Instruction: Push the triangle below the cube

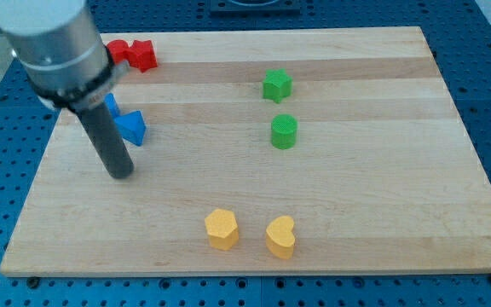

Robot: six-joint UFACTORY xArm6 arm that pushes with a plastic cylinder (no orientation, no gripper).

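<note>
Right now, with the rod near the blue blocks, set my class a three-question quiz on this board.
1. True or false: my tip touches the blue triangle.
2. How many yellow blocks lie near the view's bottom?
3. Which sits nearer the view's top: A) the green star, B) the green cylinder?

Key
1. False: my tip stands just below the blue triangle, apart from it.
2. Two: the yellow hexagon and the yellow heart.
3. A.

The blue cube is partly hidden behind the rod; the red blocks sit at the top left corner.
</note>
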